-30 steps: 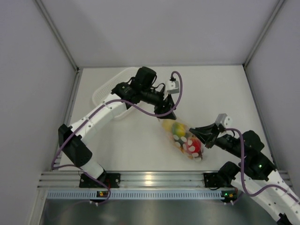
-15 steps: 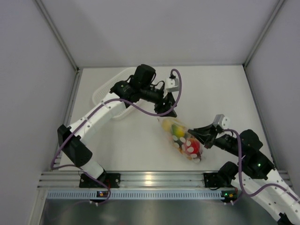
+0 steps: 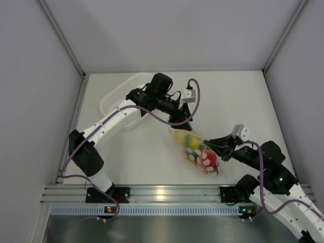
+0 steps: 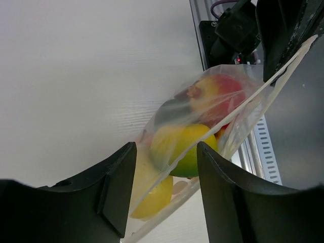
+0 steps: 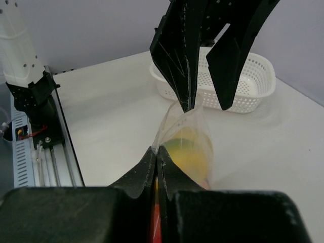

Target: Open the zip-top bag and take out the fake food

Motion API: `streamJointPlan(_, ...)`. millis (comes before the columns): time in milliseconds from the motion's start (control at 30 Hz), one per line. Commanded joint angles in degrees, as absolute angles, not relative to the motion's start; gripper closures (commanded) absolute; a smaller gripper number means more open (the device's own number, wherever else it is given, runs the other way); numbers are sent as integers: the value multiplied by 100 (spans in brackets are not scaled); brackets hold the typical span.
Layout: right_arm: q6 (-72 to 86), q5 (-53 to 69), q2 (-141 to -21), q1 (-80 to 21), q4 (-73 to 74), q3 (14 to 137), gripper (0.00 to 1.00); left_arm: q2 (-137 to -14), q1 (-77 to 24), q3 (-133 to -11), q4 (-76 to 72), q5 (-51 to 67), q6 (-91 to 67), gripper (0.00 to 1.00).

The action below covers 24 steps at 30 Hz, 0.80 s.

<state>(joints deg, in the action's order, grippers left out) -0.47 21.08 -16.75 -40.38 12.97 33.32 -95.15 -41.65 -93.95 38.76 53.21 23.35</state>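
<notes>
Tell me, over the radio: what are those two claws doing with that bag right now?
Right gripper shut on bag. Left gripper open, astride bag's top edge. Food inside bag. Basket apart, far side.

A robot lab cell; grey panel walls (image 3: 172, 30), white table (image 3: 152, 157), aluminium rail (image 3: 162, 192).

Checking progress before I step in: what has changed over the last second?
The left gripper shifted slightly to the right as its elbow swung the same way. Its jaws stand apart around the far end of the zip-top bag. Nothing was grasped or released. Unchanged: the right gripper stays shut on the bag's edge, the fake food is still inside, and the basket has not moved.
</notes>
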Motion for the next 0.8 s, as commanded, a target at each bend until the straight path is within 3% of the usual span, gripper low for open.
streamJointPlan(0, -114, 2224, -1573, -4061, 773, 3445, 100, -9615, -4131, -9325, 3709, 5817, 2522, 44)
streamJointPlan(100, -114, 2171, -1573, -4061, 782, 3445, 100, -9668, -4131, -9255, 3709, 5941, 2514, 44)
streamJointPlan(167, -114, 2153, -1573, -4061, 765, 3445, 100, -9668, -4131, -9202, 3700, 5950, 2514, 50)
streamJointPlan(200, -114, 2101, -1582, -4061, 773, 3445, 100, -9659, -4131, -9141, 3700, 5924, 2522, 56)
streamJointPlan(333, -114, 2030, -1564, -4069, 747, 3428, 100, -9563, -4122, -9018, 3709, 5687, 2522, 94)
streamJointPlan(400, -114, 1995, -1547, -4061, 721, 3419, 100, -9519, -4122, -9009, 3709, 5538, 2461, 100)
streamJointPlan(767, 62, 449, -2328, -4069, 589, 3804, 98, -8948, -4131, -9044, 3482, 3350, 751, 100)
